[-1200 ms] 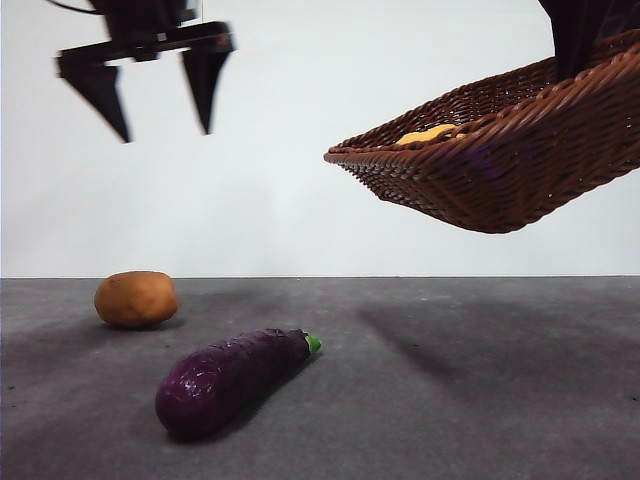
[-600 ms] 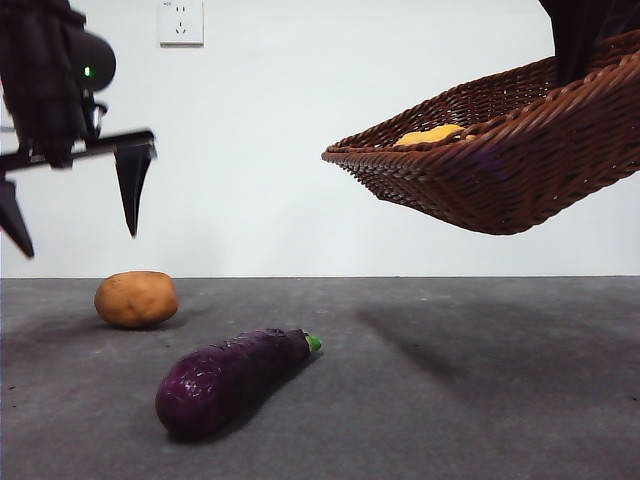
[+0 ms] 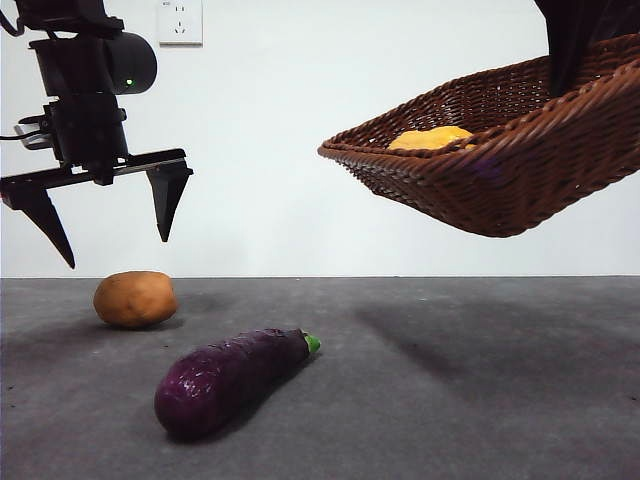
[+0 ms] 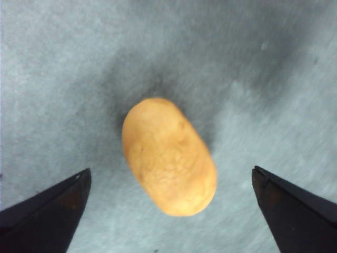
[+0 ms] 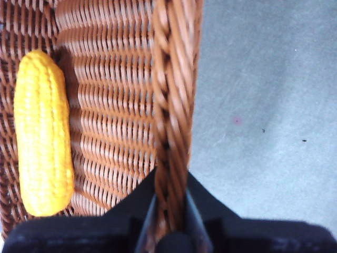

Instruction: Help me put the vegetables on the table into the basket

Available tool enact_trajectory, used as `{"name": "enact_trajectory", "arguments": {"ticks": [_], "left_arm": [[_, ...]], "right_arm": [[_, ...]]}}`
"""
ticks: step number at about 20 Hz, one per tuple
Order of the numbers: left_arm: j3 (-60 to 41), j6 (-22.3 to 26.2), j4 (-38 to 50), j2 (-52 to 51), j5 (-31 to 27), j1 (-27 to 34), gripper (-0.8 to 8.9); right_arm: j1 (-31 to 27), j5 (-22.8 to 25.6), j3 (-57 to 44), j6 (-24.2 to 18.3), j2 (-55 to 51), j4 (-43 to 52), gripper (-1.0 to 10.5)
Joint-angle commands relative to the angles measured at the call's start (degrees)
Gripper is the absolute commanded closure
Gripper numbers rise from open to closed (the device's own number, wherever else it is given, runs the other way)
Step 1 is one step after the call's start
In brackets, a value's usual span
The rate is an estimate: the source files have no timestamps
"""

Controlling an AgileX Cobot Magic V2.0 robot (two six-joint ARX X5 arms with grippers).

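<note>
- Potato sits on the counter under the left gripper; its wide-open fingers could bump it, so it rolls.
- Basket, pinched at its rim by the right gripper, hangs tilted at 2 o'clock; the corn might slide out.

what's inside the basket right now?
One yellow corn cob lies inside the basket, which the right gripper holds up by its rim. The basket's wall hides the rest of the floor in the front view.

Readable text: I can find none in any view.
Labels, brands, numbers: none that I can read on the objects or the arms.
</note>
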Motion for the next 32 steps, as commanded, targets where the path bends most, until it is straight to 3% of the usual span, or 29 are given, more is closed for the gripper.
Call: {"name": "enact_trajectory", "arguments": {"ticks": [1,6,15,16,18,20,24,26,29,31,32], "left_arm": [[-0.28,-2.95,0.24,1.64,-0.13,-0.33,2.18],[-0.28,-3.37,2.51,5.29,2.67,-0.68,2.18],[-0.28,-2.03,2.95,9.51,0.61,-1.31,2.96],[-0.24,-1.73,3.26,9.51,0.37,-1.4,4.04],[-0.22,-0.31,2.78,9.49,0.15,-1.4,7.16],[-0.22,1.68,2.36,9.49,-1.29,-1.6,8.18],[0.72,11.19,3.61,8.48,0.07,-1.79,8.22],[2.97,20.59,3.54,7.26,3.15,-1.84,8.22],[4.02,35.54,3.52,2.93,16.65,-3.82,8.22],[4.02,38.99,1.86,-0.57,23.17,-6.12,8.22],[4.02,40.52,1.53,-2.25,23.82,-7.82,8.22]], "right_arm": [[0.02,-0.61,0.09,-0.66,0.22,0.74,9.5],[0.02,-0.63,-0.46,-1.68,0.22,0.87,9.5],[0.02,-0.61,-0.87,-2.69,0.22,0.66,9.5],[0.02,-0.61,-0.87,-2.93,0.22,0.57,9.5],[0.02,-0.63,-0.87,-3.02,0.22,0.79,9.5],[0.02,-0.66,-0.87,-3.02,0.22,0.66,9.5],[0.02,-0.63,-0.87,-3.02,0.22,0.76,9.5],[0.02,-0.63,-0.87,-2.99,0.22,0.83,9.5],[0.02,-0.63,-0.87,-2.58,0.22,0.94,9.5],[0.02,-0.66,-0.87,-1.09,0.26,0.94,9.5],[0.02,-0.68,-0.87,-0.98,0.26,0.81,9.5]]}}
